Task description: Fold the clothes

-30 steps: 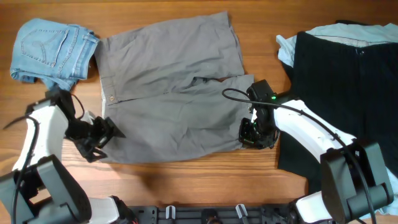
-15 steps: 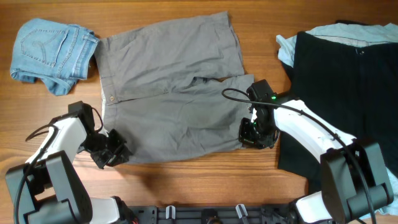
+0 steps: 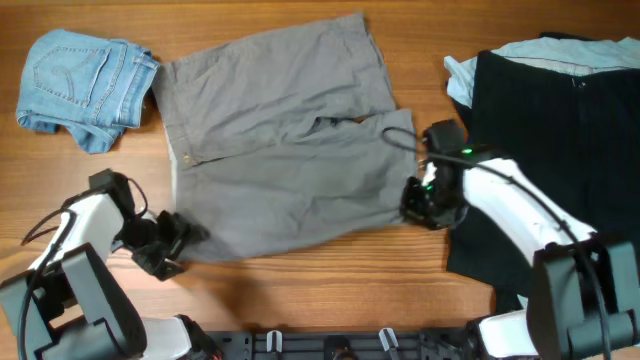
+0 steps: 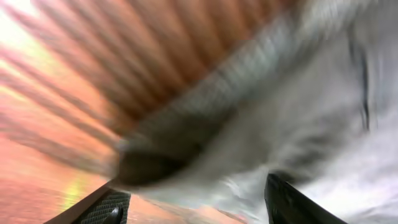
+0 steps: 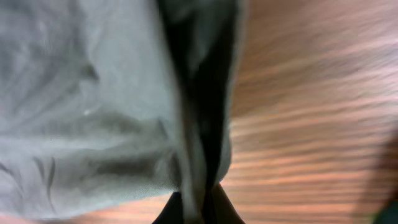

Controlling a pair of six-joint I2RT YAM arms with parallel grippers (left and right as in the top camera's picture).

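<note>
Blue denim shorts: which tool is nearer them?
Left. The left tool sits below the denim shorts, at the grey shorts' corner; the right tool grips their near right corner.

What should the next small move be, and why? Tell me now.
Probably shut the left gripper on the near corner of the grey shorts: its fingers straddle the edge but stand apart, while the right gripper pinches the other near corner.

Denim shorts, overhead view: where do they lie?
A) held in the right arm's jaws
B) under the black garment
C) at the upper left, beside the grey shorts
C: the denim shorts lie at the upper left, right beside the grey shorts.
</note>
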